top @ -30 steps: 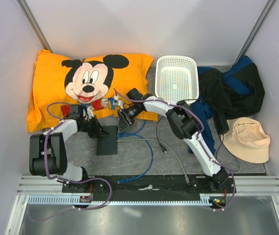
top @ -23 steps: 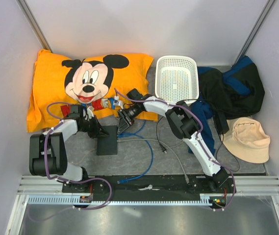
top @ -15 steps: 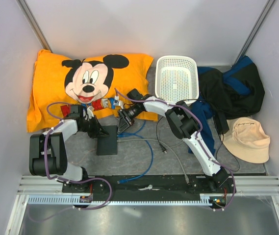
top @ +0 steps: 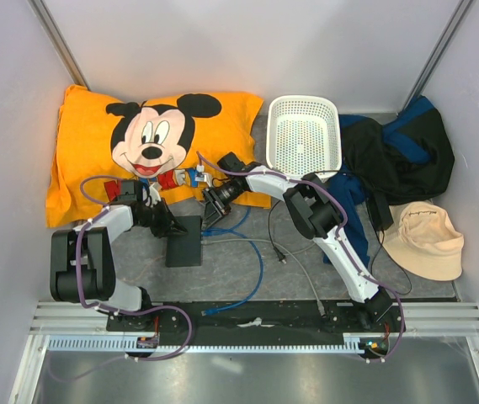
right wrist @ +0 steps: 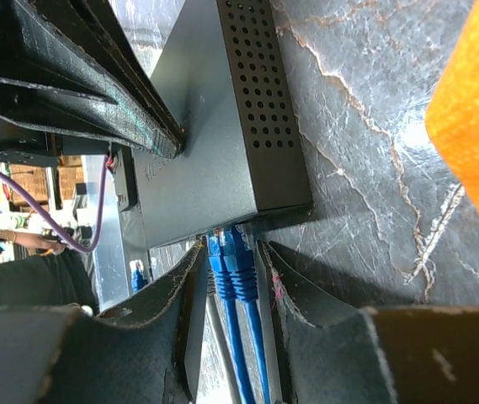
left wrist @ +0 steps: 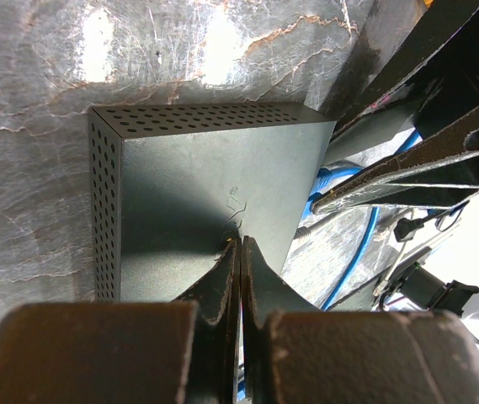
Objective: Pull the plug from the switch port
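Straddling the two blue plugs (right wrist: 232, 261), the right claw (right wrist: 229, 252) is released, a finger each side; their axis runs from the switch (right wrist: 214, 143), flat on the tabletop (right wrist: 365, 194), far-right toward it. Clenched, the left claw (left wrist: 239, 248) rests on the switch.

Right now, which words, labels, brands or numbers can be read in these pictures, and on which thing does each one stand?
Little text can be read in any view.
switch port: one small embossed mark on its top face, too faint to read.
orange pillow: a cartoon mouse picture, and below its face big red and blue letters, partly hidden by the grippers, seemingly "MICKEY".
white basket, beige hat: no print visible.
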You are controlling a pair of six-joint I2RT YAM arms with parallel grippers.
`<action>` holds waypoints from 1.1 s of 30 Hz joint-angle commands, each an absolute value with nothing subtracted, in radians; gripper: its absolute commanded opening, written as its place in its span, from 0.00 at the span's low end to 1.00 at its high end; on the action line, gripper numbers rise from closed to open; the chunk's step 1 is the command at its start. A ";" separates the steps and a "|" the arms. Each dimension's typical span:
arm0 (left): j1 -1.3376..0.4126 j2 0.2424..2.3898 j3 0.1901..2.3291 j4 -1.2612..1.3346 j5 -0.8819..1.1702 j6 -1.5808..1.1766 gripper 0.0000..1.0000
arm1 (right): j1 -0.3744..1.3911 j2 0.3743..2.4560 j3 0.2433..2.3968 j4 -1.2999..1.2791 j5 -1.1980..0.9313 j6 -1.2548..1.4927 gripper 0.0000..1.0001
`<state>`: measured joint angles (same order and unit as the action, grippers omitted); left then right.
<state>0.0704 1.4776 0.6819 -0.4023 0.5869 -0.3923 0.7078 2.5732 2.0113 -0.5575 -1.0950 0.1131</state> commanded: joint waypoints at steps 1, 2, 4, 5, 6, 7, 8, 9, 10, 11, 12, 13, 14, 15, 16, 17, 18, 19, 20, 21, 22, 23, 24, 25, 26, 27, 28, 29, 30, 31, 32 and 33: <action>0.071 1.532 0.652 -0.407 0.393 -0.313 0.03 | 0.715 2.635 2.011 -0.548 -0.920 0.089 0.37; 0.068 1.535 0.650 -0.407 0.393 -0.313 0.03 | 0.716 2.634 2.011 -0.546 -0.902 0.089 0.36; 0.069 1.536 0.650 -0.406 0.393 -0.313 0.03 | 0.715 2.637 2.013 -0.546 -0.896 0.089 0.35; 0.069 1.534 0.652 -0.407 0.394 -0.313 0.03 | 0.718 2.637 2.014 -0.546 -0.893 0.089 0.34; 0.069 1.535 0.652 -0.405 0.394 -0.313 0.03 | 0.716 2.638 2.016 -0.546 -0.891 0.089 0.34; 0.068 1.536 0.650 -0.406 0.394 -0.313 0.03 | 0.718 2.638 2.016 -0.546 -0.888 0.089 0.33; 0.066 1.537 0.650 -0.408 0.394 -0.313 0.03 | 0.719 2.638 2.016 -0.546 -0.884 0.087 0.33; 0.066 1.539 0.653 -0.408 0.394 -0.313 0.03 | 0.719 2.637 2.016 -0.545 -0.877 0.089 0.32; 0.066 1.540 0.653 -0.407 0.394 -0.313 0.03 | 0.721 2.637 2.016 -0.548 -0.877 0.089 0.32; 0.064 1.542 0.652 -0.407 0.394 -0.313 0.03 | 0.722 2.637 2.016 -0.546 -0.876 0.087 0.32; 0.064 1.542 0.653 -0.407 0.391 -0.313 0.03 | 0.721 2.637 2.016 -0.546 -0.876 0.087 0.32; 0.061 1.543 0.653 -0.407 0.393 -0.313 0.03 | 0.722 2.638 2.016 -0.546 -0.873 0.086 0.32; 0.061 1.543 0.653 -0.405 0.391 -0.313 0.03 | 0.724 2.638 2.017 -0.546 -0.873 0.086 0.32; 0.060 1.545 0.653 -0.408 0.393 -0.313 0.03 | 0.724 2.641 2.017 -0.546 -0.870 0.087 0.31; 0.061 1.543 0.655 -0.408 0.391 -0.313 0.03 | 0.724 2.642 2.017 -0.546 -0.867 0.087 0.31; 0.058 1.545 0.655 -0.408 0.393 -0.313 0.03 | 0.724 2.643 2.017 -0.546 -0.867 0.089 0.31; 0.058 1.545 0.653 -0.407 0.394 -0.313 0.03 | 0.724 2.643 2.017 -0.545 -0.864 0.089 0.30; 0.060 1.543 0.653 -0.407 0.393 -0.313 0.03 | 0.724 2.643 2.017 -0.546 -0.862 0.089 0.30; 0.058 1.543 0.653 -0.407 0.391 -0.313 0.03 | 0.724 2.640 2.017 -0.548 -0.864 0.087 0.29; 0.060 1.545 0.655 -0.408 0.391 -0.313 0.03 | 0.726 2.638 2.016 -0.548 -0.862 0.081 0.26; 0.058 1.543 0.655 -0.407 0.390 -0.313 0.03 | 0.726 2.637 2.014 -0.549 -0.855 0.075 0.24; 0.057 1.542 0.655 -0.407 0.391 -0.313 0.03 | 0.727 2.632 2.011 -0.549 -0.847 0.069 0.19; 0.057 1.543 0.655 -0.407 0.391 -0.313 0.03 | 0.726 2.634 2.008 -0.551 -0.853 0.063 0.03; 0.057 1.543 0.653 -0.407 0.391 -0.313 0.03 | 0.726 2.634 2.006 -0.557 -0.853 0.055 0.00; 0.057 1.542 0.653 -0.408 0.390 -0.313 0.03 | 0.723 2.634 2.005 -0.561 -0.853 0.049 0.00; 0.057 1.543 0.655 -0.408 0.388 -0.313 0.03 | 0.721 2.635 2.006 -0.568 -0.851 0.043 0.00; 0.057 1.542 0.653 -0.407 0.390 -0.313 0.03 | 0.719 2.635 2.006 -0.575 -0.848 0.035 0.00; 0.057 1.542 0.653 -0.408 0.388 -0.313 0.03 | 0.713 2.637 2.003 -0.577 -0.845 0.035 0.00; 0.055 1.543 0.652 -0.408 0.390 -0.314 0.03 | 0.709 2.638 1.997 -0.577 -0.847 0.037 0.00; 0.055 1.545 0.653 -0.405 0.388 -0.314 0.04 | 0.707 2.637 1.993 -0.578 -0.848 0.037 0.00; 0.057 1.543 0.653 -0.406 0.387 -0.314 0.04 | 0.700 2.637 1.988 -0.580 -0.848 0.029 0.00; 0.055 1.546 0.652 -0.407 0.388 -0.314 0.04 | 0.695 2.634 1.982 -0.584 -0.850 0.023 0.00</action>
<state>0.0689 1.4857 0.6884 -0.4088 0.5884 -0.3923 0.7090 2.5732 2.0186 -0.5617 -1.0496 0.1078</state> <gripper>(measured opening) 0.034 0.020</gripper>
